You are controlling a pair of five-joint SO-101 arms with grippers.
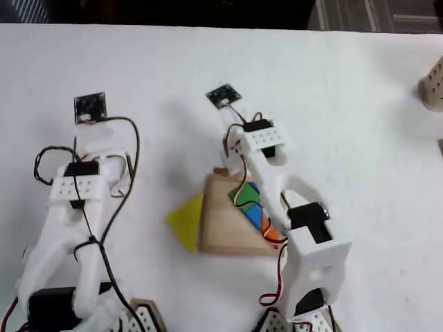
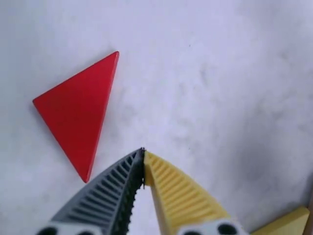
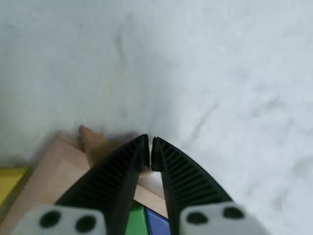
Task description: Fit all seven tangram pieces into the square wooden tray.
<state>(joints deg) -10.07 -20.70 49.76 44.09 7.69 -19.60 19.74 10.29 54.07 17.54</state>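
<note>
Jaws on both arms are sitting closed, apparently empty, with the red triangle [image 2: 76, 115] lying just beside the left pair and the wooden tray [image 3: 49, 169] corner under the right pair. Pressing down there is risking shoving the tray and unseating its seated pieces [image 1: 250, 207].

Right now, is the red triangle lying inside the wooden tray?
No, the red triangle lies flat on the white table.
</note>
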